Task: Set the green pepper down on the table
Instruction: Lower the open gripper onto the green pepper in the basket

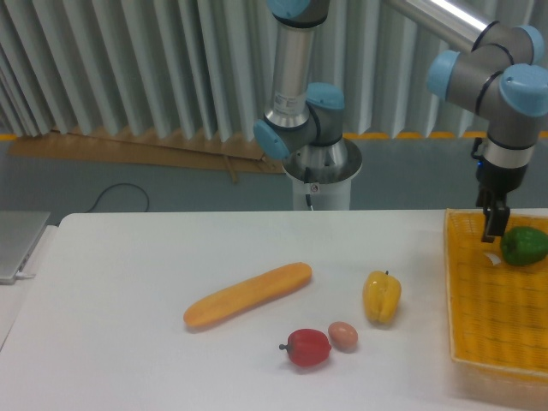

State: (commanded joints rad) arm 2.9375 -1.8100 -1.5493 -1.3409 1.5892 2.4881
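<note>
The green pepper (pixel 524 246) is lying in the yellow basket (pixel 479 342), on the side of the claw (pixel 494 226) away from the table (pixel 128 300); whether it is touching the claw or how far apart they are cannot be told. Whether the claw is spread or pinching cannot be told. Lifting, carrying and placing are judged as remaining. No writing is being shown.

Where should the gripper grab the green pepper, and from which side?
Probably from straight above, fingers closing across the middle of the green pepper. It lies in the yellow basket, whose raised rim blocks a low side approach, and its rounded body looks widest at mid-height. The gripper appears toward its left flank in the image; how close it is, and whether it is open, cannot be told.
</note>
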